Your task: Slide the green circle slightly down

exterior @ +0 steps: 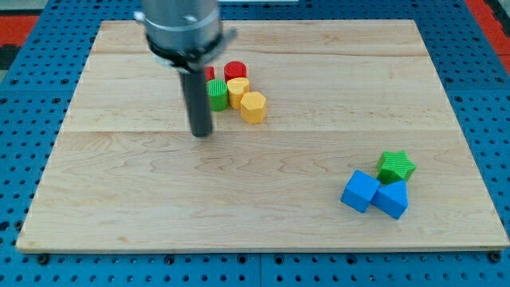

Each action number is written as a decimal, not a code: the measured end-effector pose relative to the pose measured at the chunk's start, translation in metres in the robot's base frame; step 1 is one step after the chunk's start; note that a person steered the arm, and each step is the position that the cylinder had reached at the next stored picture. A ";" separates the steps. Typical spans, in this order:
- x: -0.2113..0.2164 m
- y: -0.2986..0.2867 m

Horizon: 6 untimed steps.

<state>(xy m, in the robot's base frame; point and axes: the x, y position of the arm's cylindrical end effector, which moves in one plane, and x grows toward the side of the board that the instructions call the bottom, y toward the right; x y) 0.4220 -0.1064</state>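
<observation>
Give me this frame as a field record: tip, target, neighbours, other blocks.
tip: my tip on the board, just left of and below the green circle
neighbours: red circle, yellow block, yellow hexagon; another red block mostly hidden behind the rod
lower right cluster: green star, blue cube, blue block

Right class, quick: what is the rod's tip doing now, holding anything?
My tip: no pincer, holds nothing; rests on the board at the view's lower left of the green circle, apparently not touching.
</observation>
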 end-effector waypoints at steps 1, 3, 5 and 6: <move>-0.043 -0.028; -0.078 0.030; -0.003 0.072; -0.009 0.017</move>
